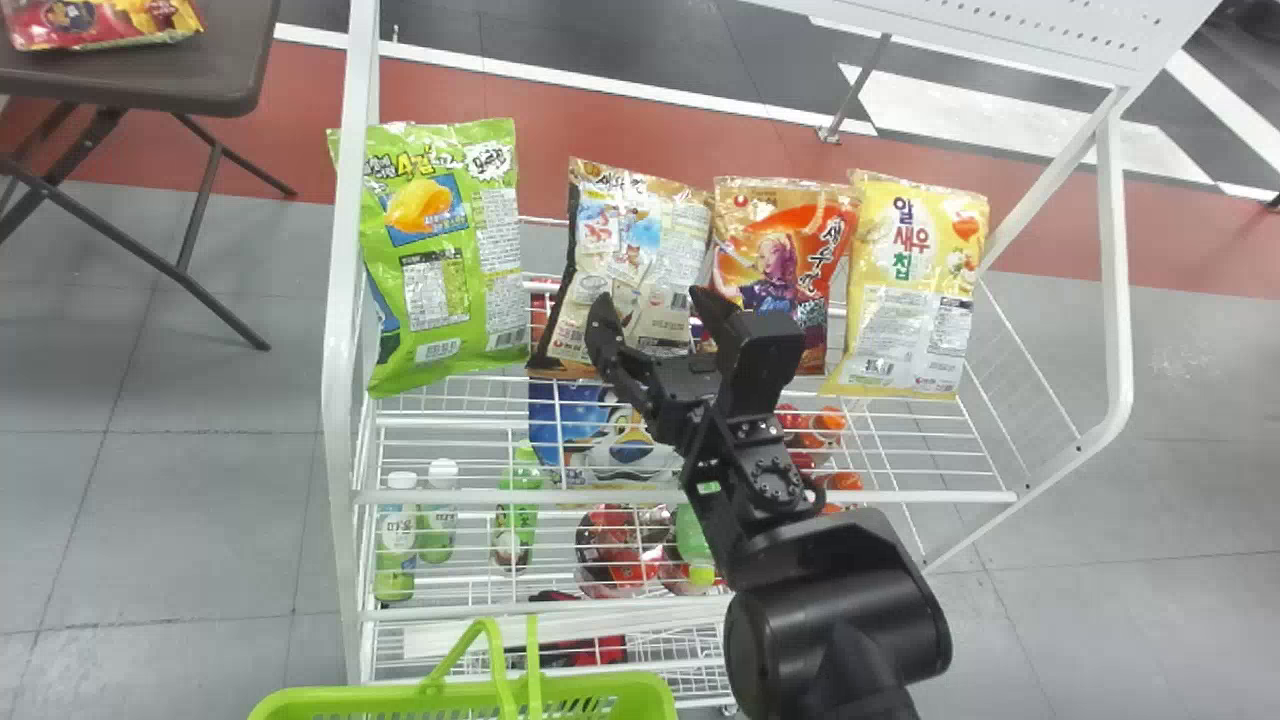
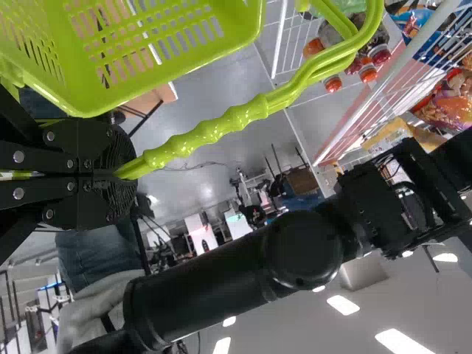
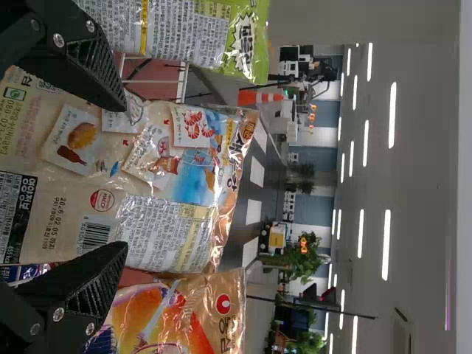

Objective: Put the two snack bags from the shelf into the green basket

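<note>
Beige bag: this snack bag [image 1: 648, 255] stands upright on the top tier of the white wire shelf [image 1: 935, 497], its back outward: cream foil, small food pictures, a white text panel, a barcode, and a dark brown strip down one side. The foil is glossy and creased.
Orange bag: just beside it, a shiny bag [image 1: 785, 240] with a purple-haired cartoon figure.
Green bag: a plump, bright green bag [image 1: 445, 270] with a yellow snack pictured, at the shelf's left end.
Yellow bag: a pale yellow bag [image 1: 905, 290] with a white lower panel, right of the orange one.
Right gripper [image 1: 650, 298]: at the beige bag's front, fingers spread apart; whether they touch the foil, I cannot tell.
Left gripper [image 2: 122, 177]: fingers closed on the ribbed handle [image 2: 214, 138].
Green basket [image 1: 640, 690]: slotted plastic, in front of the shelf's lower left part.
</note>
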Controlling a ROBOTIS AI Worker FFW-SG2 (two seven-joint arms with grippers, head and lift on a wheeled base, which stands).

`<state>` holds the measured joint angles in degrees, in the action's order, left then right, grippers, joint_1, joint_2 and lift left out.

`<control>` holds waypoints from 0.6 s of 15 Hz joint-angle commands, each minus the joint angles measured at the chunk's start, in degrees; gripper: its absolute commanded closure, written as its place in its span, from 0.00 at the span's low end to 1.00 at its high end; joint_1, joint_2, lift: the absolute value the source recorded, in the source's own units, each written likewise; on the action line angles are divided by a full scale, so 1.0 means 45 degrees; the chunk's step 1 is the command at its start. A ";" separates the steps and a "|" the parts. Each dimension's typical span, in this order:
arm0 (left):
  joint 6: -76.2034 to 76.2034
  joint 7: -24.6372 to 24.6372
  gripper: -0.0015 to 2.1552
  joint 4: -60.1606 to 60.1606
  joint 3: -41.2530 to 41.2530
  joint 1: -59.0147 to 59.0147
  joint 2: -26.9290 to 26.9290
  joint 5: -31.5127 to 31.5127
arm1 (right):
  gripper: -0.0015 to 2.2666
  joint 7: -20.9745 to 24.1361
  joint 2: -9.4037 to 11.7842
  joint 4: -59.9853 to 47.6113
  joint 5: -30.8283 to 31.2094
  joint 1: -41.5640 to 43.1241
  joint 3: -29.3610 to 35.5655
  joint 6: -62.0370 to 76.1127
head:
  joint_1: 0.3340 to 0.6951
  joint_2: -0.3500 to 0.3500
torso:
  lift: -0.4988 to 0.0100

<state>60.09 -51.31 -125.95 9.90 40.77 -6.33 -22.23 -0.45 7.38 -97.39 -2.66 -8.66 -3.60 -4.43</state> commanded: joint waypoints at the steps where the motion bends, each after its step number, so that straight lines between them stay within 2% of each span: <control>1: -0.0001 -0.0005 0.99 0.0019 -0.0032 -0.0017 0.0001 0.0000 | 0.08 -0.0056 0.0000 0.0549 0.0044 0.0518 0.0000 -0.0141 | 1.00 0.00 | 0.97; 6: -0.0001 -0.0083 0.99 0.0097 -0.0071 -0.0115 0.0001 0.0000 | 0.10 -0.0740 -0.0020 0.1174 -0.0054 0.1339 0.0020 -0.1391 | 1.00 0.00 | 0.97; 7: -0.0001 -0.0103 0.99 0.0097 -0.0090 -0.0115 0.0001 0.0000 | 0.21 -0.1326 -0.0020 0.1213 -0.0054 0.1378 0.0117 -0.1469 | 1.00 0.00 | 0.97; 8: -0.0001 -0.0103 0.99 0.0097 -0.0110 -0.0115 0.0020 -0.0020 | 0.36 -0.1756 -0.0039 0.1194 -0.0034 0.1378 0.0215 -0.1547 | 1.00 0.00 | 0.97; 9: -0.0001 -0.0103 0.99 0.0097 -0.0110 -0.0115 0.0020 -0.0020 | 0.61 -0.1756 -0.0059 0.1116 -0.0034 0.1300 0.0215 -0.1508 | 1.00 0.00 | 0.97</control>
<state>60.07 -51.77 -125.52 9.44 40.26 -6.28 -22.29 -8.24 7.23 -92.09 -2.84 -2.59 -2.85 -11.10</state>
